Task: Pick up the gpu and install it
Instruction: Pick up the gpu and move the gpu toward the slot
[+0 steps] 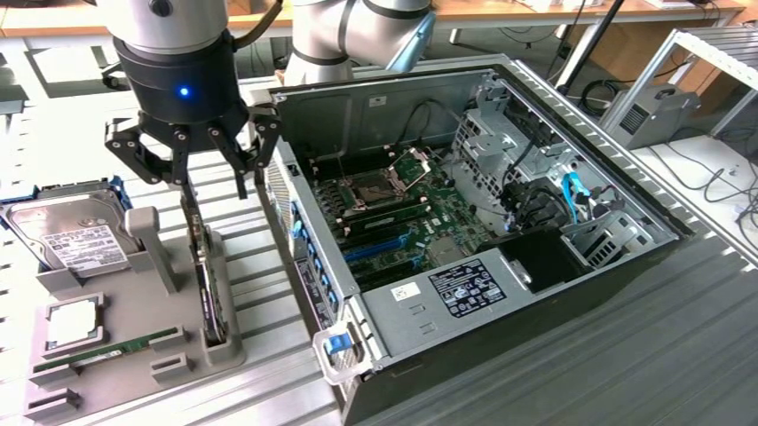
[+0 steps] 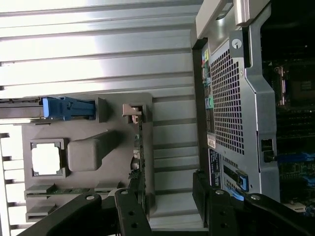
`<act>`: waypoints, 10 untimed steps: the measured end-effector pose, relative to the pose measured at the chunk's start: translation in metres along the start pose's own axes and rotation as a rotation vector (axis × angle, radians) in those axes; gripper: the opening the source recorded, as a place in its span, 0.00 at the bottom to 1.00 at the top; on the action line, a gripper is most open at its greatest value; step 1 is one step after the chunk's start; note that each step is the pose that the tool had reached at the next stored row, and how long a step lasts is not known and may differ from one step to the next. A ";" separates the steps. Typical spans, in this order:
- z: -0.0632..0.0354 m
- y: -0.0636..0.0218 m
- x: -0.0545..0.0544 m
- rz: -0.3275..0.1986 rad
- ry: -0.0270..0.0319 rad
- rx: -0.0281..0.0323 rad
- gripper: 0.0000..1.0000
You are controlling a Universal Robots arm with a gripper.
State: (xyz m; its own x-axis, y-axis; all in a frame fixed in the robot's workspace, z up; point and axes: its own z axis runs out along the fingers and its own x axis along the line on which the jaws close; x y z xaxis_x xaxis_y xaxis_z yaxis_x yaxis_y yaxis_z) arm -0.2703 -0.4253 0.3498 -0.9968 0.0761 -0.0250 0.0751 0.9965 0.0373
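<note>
The gpu (image 1: 211, 293) stands on its edge in a slot of the grey fixture (image 1: 142, 373), to the exterior view's left of the computer case. It shows as a thin dark card with a silver bracket end. My gripper (image 1: 216, 177) hangs open just above the card's far end, fingers spread and holding nothing. In the wrist view the gpu (image 2: 139, 147) is seen edge-on and runs toward my gripper (image 2: 167, 199). It lies close to one finger (image 2: 129, 211) rather than midway between the two.
The open computer case (image 1: 391, 89) lies on its side beside the fixture, motherboard (image 1: 403, 222) exposed; its perforated rear panel (image 2: 236, 98) is close to my other finger. The fixture also holds a hard drive (image 1: 71, 240), a CPU (image 1: 74, 321) and a RAM stick (image 1: 106, 352).
</note>
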 end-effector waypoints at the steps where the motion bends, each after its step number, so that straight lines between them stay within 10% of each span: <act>1: 0.0004 0.0006 0.000 0.000 0.0000 0.0000 0.54; 10: 0.0037 0.0050 0.000 0.000 0.0000 0.0000 0.54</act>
State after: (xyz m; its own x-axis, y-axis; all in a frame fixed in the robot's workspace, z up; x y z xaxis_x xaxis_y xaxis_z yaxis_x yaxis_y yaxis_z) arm -0.2702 -0.4202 0.3463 -0.9968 0.0761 -0.0251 0.0751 0.9965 0.0374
